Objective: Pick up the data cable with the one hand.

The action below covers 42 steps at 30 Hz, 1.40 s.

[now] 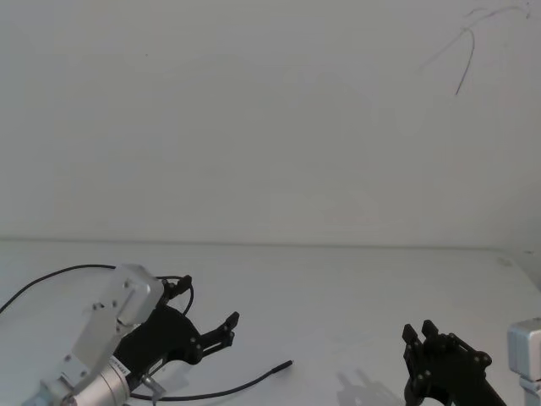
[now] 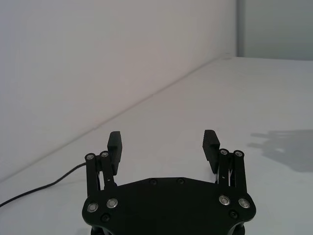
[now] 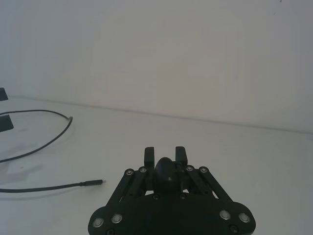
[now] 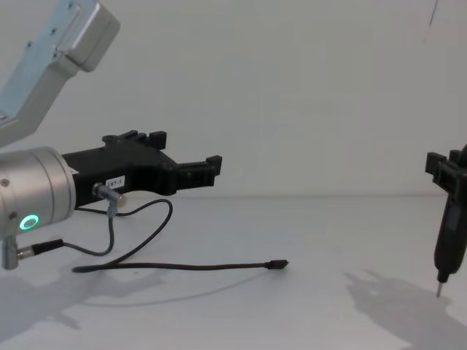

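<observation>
The data cable lies on the white table, a thin black cord whose small plug points right. The chest view shows the data cable flat on the table, ending in its plug. My left gripper hovers open above the cord's left part, touching nothing. Its fingers stand wide apart with a stretch of data cable off to one side, and the left gripper is well clear of the table. My right gripper is shut on a dark pen-shaped tool.
A short grey wire with a silver connector hangs from my left wrist. The white wall rises behind the table. The table's right edge lies near my right arm. A thin dark crack marks the wall.
</observation>
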Each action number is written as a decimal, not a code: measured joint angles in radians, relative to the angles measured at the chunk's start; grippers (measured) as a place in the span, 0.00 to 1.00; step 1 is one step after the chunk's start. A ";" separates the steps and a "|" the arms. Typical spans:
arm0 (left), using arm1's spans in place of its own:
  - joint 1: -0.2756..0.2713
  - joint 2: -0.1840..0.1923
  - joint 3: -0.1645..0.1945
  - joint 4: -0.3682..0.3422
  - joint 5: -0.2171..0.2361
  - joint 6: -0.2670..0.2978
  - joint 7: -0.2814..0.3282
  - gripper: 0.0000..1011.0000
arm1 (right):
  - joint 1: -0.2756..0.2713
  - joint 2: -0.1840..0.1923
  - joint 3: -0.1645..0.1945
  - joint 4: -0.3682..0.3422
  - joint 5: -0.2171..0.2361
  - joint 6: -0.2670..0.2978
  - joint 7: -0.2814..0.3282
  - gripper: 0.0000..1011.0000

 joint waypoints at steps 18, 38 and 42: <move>-0.096 0.069 0.024 0.123 -0.111 0.052 -0.290 0.99 | 0.000 0.000 0.000 0.000 0.000 0.000 0.000 0.25; -0.153 0.099 0.057 0.182 -0.148 0.097 -0.392 0.99 | 0.000 0.000 0.000 0.000 0.000 0.000 0.000 0.25; -0.160 0.104 0.068 0.185 -0.152 0.109 -0.409 0.99 | 0.000 0.000 0.000 0.000 0.000 0.000 0.000 0.25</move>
